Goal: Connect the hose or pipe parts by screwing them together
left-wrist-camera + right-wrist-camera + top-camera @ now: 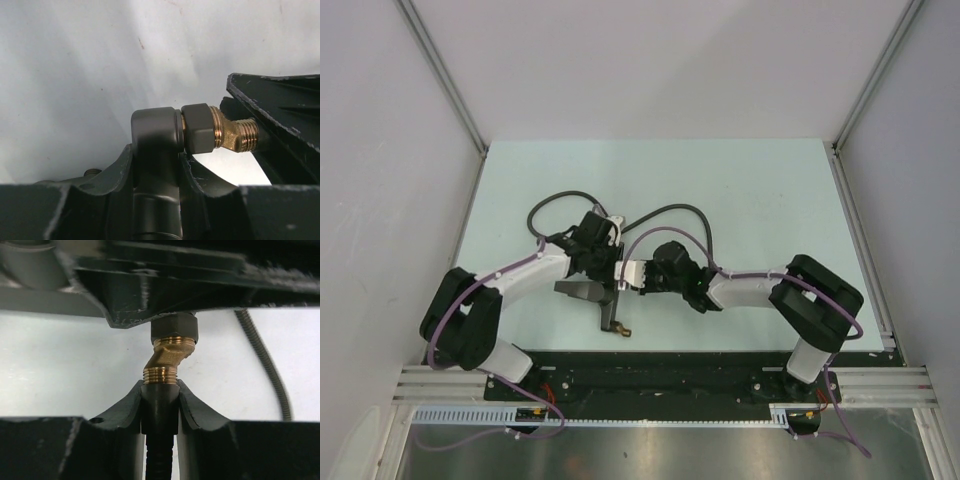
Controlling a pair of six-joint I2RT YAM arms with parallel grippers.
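My left gripper (156, 155) is shut on the round dark-grey body of the forked fitting (155, 135). A brass elbow (232, 135) with a threaded tip sticks out of that fitting to the right. My right gripper (160, 395) is shut on the dark end nut (160, 407) of the hose, which sits against the elbow's brass thread (160, 373). From above, the left gripper (603, 262) and the right gripper (638, 272) meet at the table's middle. The fitting (584, 290) hangs below them, one brass tip (624, 331) pointing to the right. The hose (670, 210) loops behind both wrists.
A stretch of the ribbed hose (265, 360) curves over the pale green table (770, 190) to the right of the joint. Purple cables (450, 320) run along both arms. Metal frame posts (860, 210) line the table's sides.
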